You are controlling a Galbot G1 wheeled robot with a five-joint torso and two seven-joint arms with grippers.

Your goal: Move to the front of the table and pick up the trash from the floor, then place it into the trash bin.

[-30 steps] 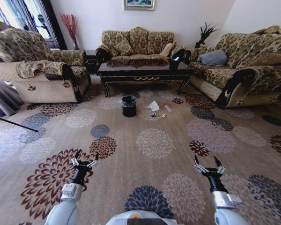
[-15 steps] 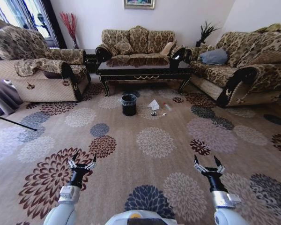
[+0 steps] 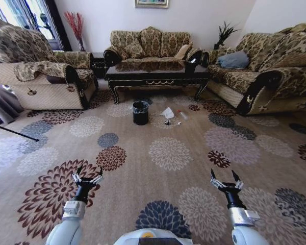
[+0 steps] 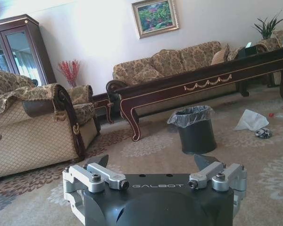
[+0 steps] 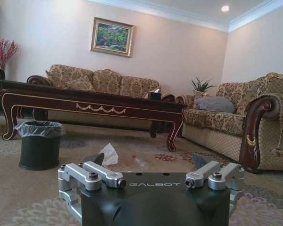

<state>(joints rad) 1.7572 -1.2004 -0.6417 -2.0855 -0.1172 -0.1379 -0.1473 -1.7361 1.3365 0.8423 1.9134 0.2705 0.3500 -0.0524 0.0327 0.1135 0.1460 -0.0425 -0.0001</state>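
the trash bin (image 3: 140, 113) stands well ahead of both grippers, before the table (image 3: 156, 76); the trash (image 3: 168, 113) lies just right of it.

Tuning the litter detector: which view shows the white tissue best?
Left wrist view: the white tissue lies large and unblocked on the carpet beside the trash bin. The right wrist view has it partly behind the right gripper. The head view shows it small and far.

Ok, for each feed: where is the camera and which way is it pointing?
Head view: high on the robot, looking forward and down across the carpet to the table; left pincer and right pincer low in front, both open.
Left wrist view: low, facing the trash bin; left pincer at the near edge.
Right wrist view: low, facing the table; right pincer at the near edge.
All share table, bin and white tissue.
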